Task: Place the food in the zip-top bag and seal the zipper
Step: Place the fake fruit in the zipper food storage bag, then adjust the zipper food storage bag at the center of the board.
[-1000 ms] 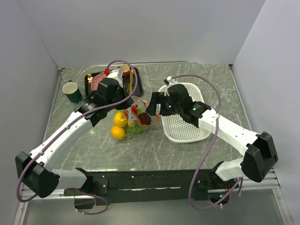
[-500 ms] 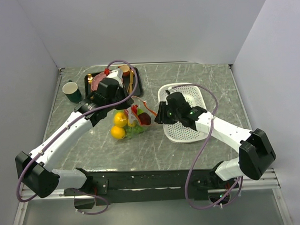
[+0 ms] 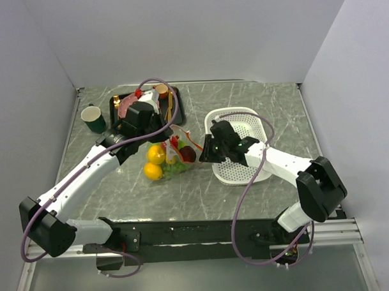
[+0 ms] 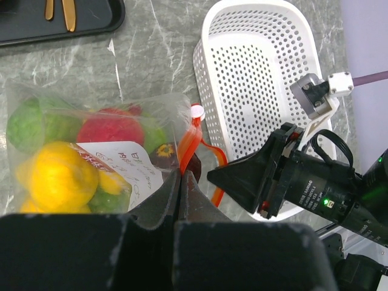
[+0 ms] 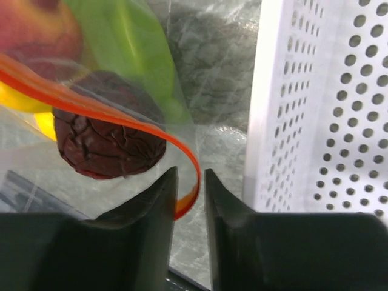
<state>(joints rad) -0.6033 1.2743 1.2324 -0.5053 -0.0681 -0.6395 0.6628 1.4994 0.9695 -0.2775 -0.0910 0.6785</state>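
The zip-top bag (image 3: 168, 160) lies mid-table with the food inside: yellow lemons (image 4: 57, 179), a red piece (image 4: 109, 127), green pieces (image 4: 27, 124) and a dark purple one (image 5: 106, 148). Its orange-red zipper (image 4: 189, 142) stands up at the bag's right side. My left gripper (image 4: 182, 176) is shut on the zipper's near part. My right gripper (image 5: 190, 176) sits at the bag's right end, next to the basket. The zipper's curled end (image 5: 121, 117) passes between its narrowed jaws, resting against the left one, and a gap still shows beside it.
A white perforated basket (image 3: 257, 118) stands right of the bag, close against my right gripper. At the back left are a black tray (image 3: 174, 111) with gold cutlery (image 4: 57, 12) and a green cup (image 3: 93, 118). Walls close in the table on three sides.
My right gripper has come down to the bag's mouth, and its jaws have narrowed from wide open around the zipper's end. The left arm has not moved.
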